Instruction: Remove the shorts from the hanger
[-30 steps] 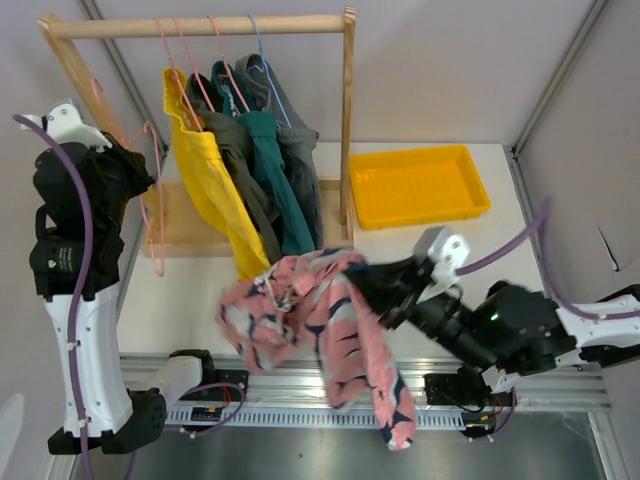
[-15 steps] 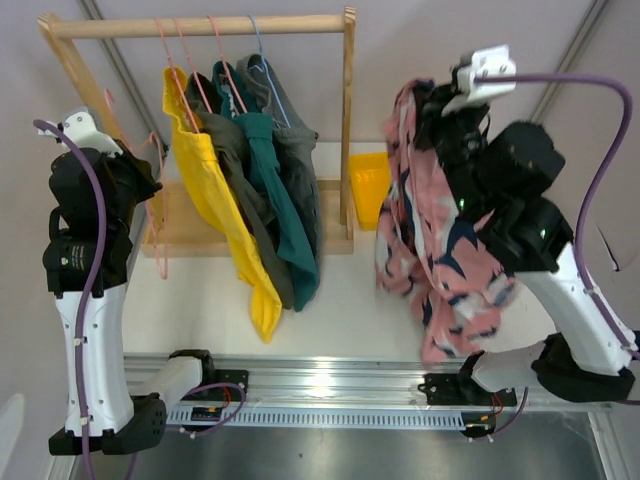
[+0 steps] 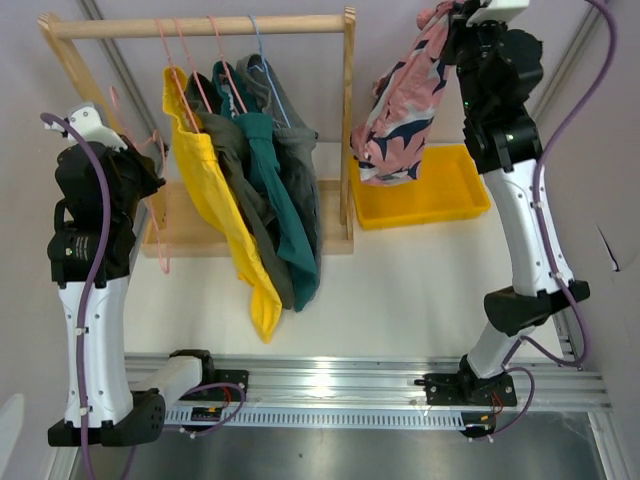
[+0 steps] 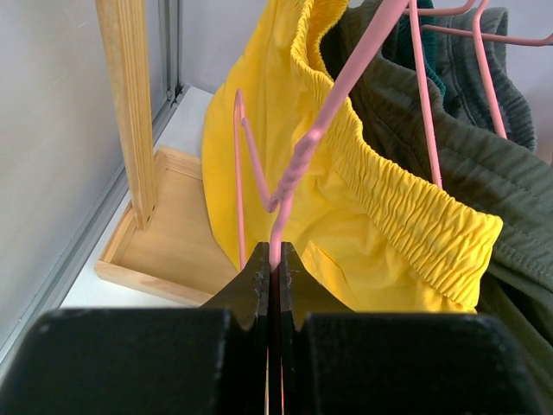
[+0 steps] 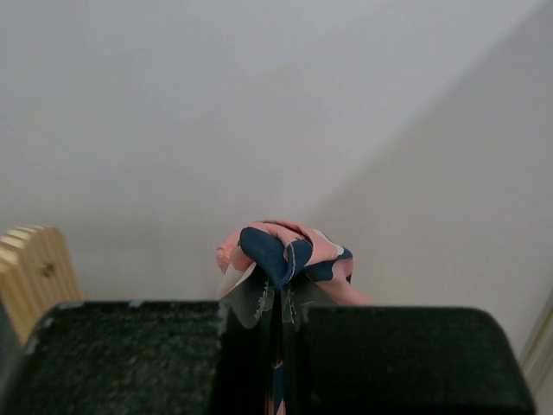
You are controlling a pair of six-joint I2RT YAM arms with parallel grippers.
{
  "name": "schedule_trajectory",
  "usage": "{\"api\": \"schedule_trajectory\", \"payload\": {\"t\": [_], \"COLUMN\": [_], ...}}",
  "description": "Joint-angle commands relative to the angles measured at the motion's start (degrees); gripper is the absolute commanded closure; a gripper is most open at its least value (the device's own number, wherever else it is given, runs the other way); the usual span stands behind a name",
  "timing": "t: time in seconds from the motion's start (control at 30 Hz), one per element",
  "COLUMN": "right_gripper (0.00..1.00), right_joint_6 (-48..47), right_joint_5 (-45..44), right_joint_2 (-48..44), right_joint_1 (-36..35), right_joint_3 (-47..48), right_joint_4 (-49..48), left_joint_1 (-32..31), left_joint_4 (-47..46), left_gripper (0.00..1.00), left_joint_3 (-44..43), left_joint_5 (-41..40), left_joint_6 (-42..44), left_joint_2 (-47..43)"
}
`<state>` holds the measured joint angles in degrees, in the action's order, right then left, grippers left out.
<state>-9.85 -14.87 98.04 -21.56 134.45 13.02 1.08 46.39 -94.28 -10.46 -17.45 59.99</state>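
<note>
Right hand [image 3: 458, 18]: raised high at the far right of the scene, fingers pressed together on a bunched fold of the pink patterned shorts [image 3: 395, 120]. The garment hangs free from this grip, clear of the rack, its lower end over the left part of the yellow tray [image 3: 450, 190] on the tabletop [image 3: 400, 290]. In the right wrist view only a small knot of pink and navy cloth shows above the closed fingers.

Left hand [image 4: 275, 259]: fully closed, pinching the wire of a bare pink hanger [image 4: 302, 151] at the left side of the wooden rack [image 3: 200, 25], just beside the yellow shorts [image 4: 380, 216].

Rack: four shorts hang from its rail on hangers, pressed against one another. From left to right they are the yellow pair, the olive green shorts [image 3: 240, 165], the teal shorts [image 3: 280, 190] and the grey shorts [image 3: 298, 150]. The yellow pair reaches lowest, its hem past the near edge of the rack's wooden base [image 3: 185, 225].
</note>
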Motion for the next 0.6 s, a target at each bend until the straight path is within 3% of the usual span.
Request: {"api": "schedule_trajectory", "payload": {"t": [0.0, 0.37, 0.57], "right_gripper": [1.0, 1.0, 1.0], "right_joint_6": [6.5, 16.9, 22.9], "right_joint_5": [5.8, 4.9, 7.4], "right_joint_2": [2.6, 9.2, 16.6], "right_joint_1": [2.5, 6.4, 8.6], "right_joint_3": [-4.4, -37.0, -41.8], "right_joint_4": [-5.2, -25.6, -24.9], "left_joint_1": [-0.5, -0.5, -0.5], "left_joint_4": [-2.2, 1.1, 3.7], "left_gripper": [1.0, 1.0, 1.0], "left_joint_3": [-2.4, -11.5, -20.9], "left_joint_5": [-1.5, -3.9, -7.1], "left_joint_6": [1.5, 2.4, 4.6], "left_joint_2": [0.3, 5.9, 11.0]}}
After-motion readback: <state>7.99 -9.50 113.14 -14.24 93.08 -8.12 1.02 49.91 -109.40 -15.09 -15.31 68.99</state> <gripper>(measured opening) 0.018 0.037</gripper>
